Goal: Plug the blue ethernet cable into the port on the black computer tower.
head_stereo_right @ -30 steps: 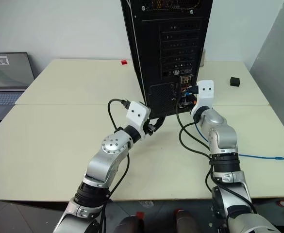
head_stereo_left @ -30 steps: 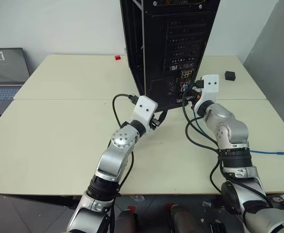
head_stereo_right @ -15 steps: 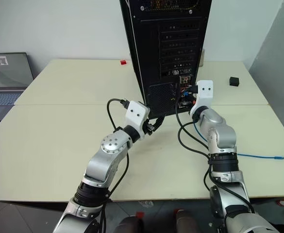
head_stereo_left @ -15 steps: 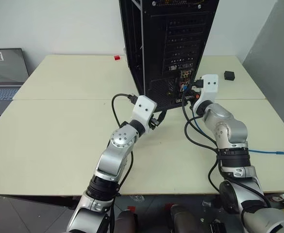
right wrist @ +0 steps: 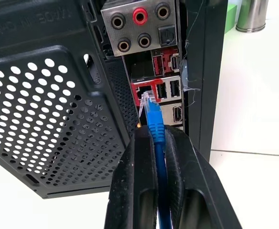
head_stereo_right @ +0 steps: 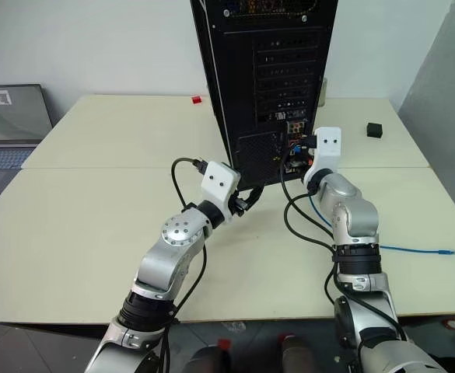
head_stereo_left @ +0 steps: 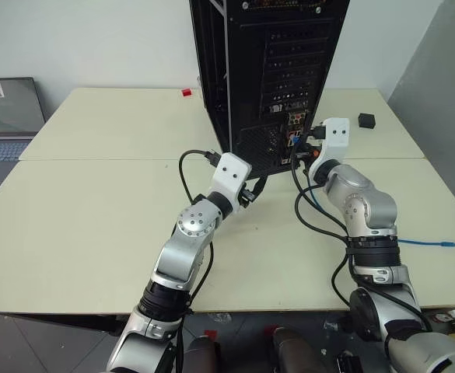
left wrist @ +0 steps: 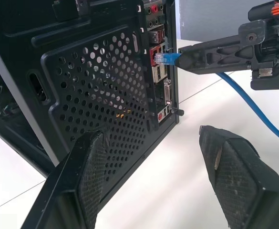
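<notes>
- The right claw [right wrist: 154, 143] was clamped on the blue ethernet cable [right wrist: 156, 125] just behind its clear plug, the plug tip at a red-framed socket on the rear of the black computer tower [head_stereo_left: 270, 78]
- The left claw [left wrist: 153, 181] stood open near the tower's mesh grille [left wrist: 101, 90], gripping nothing
- The cable's remaining length trailed across the worktop [head_stereo_left: 95, 210]
</notes>
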